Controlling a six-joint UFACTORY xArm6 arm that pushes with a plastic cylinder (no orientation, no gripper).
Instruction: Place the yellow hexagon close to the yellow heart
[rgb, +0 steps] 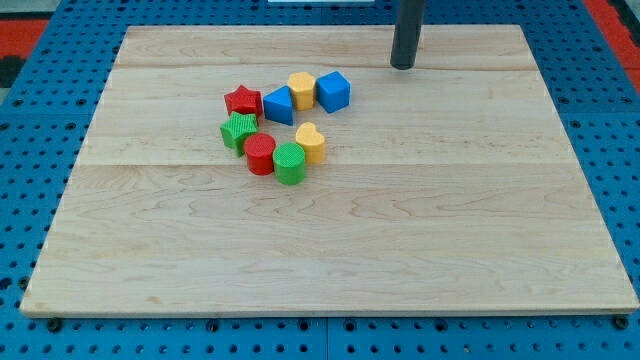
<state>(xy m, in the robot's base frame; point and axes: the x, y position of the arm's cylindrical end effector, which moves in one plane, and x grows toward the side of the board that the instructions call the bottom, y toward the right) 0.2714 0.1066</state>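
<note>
The yellow hexagon (302, 89) sits in a cluster left of the board's centre, between a blue triangular block (279, 105) and a blue cube (333, 92). The yellow heart (311, 143) lies below it, a short gap apart, touching a green cylinder (290, 163). My tip (402, 66) rests on the board near the view's top, to the right of and above the cluster, well apart from every block.
A red star (243, 100), a green star (238, 131) and a red cylinder (260, 154) form the cluster's left side. The wooden board (450, 220) lies on a blue pegboard surface (30, 120).
</note>
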